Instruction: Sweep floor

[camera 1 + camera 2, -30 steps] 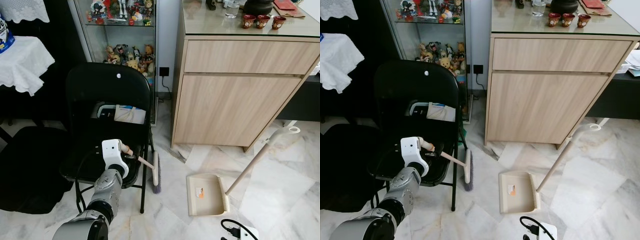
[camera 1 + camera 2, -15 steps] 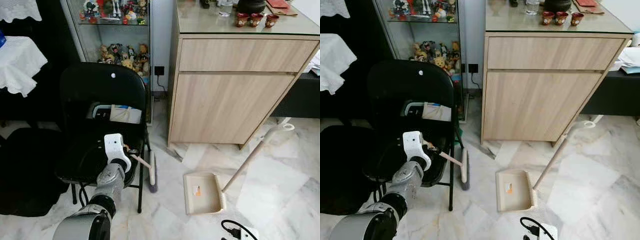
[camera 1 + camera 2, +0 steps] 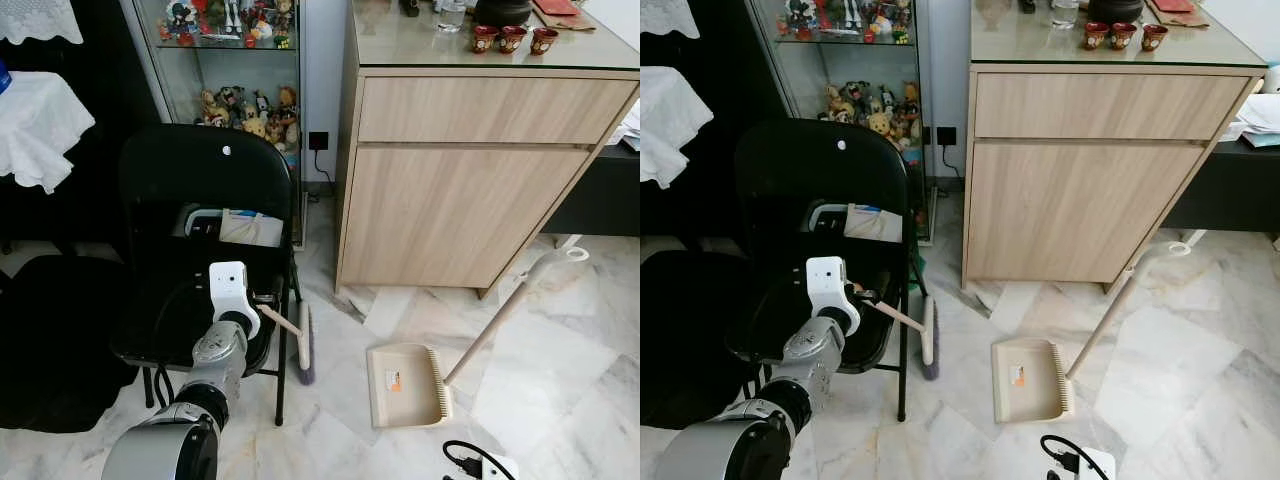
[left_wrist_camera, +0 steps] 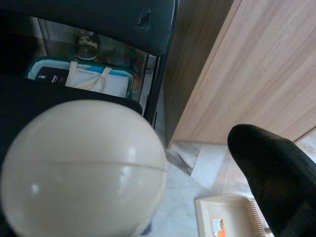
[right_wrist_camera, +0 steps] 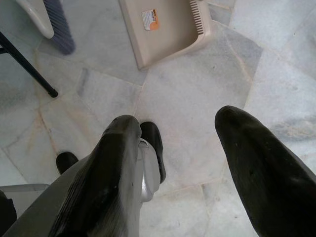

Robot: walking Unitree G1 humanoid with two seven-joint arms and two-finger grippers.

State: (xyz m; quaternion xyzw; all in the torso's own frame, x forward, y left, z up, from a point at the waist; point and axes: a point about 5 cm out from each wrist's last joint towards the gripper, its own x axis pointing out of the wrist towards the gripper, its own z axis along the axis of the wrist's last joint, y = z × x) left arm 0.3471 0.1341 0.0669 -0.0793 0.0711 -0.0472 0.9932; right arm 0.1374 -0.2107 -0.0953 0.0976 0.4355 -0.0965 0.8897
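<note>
A broom with a beige handle (image 3: pixel 283 326) and a head of dark bristles (image 3: pixel 306 362) slants down beside a black folding chair (image 3: pixel 205 190). My left gripper (image 3: pixel 262 301) is shut on the upper end of the handle, at the front edge of the chair seat. In the left wrist view the handle's round cream knob (image 4: pixel 84 168) sits right at the camera, with one black finger (image 4: pixel 276 177) beside it. A beige dustpan (image 3: pixel 404 386) lies on the marble floor to the right, its long handle (image 3: pixel 505 320) slanting up. My right gripper (image 5: pixel 177 121) hangs open above the floor.
A wooden cabinet (image 3: pixel 470 190) stands behind the dustpan, and a glass display case (image 3: pixel 240 60) behind the chair. A bag (image 3: pixel 250 228) lies behind the chair. A black cushion (image 3: pixel 50 330) fills the left. A white power strip with a black cable (image 3: pixel 475 463) lies near my feet.
The camera shifted a little a second ago. My left gripper has kept its hold on the broom handle and has barely moved since; the dustpan has stayed put.
</note>
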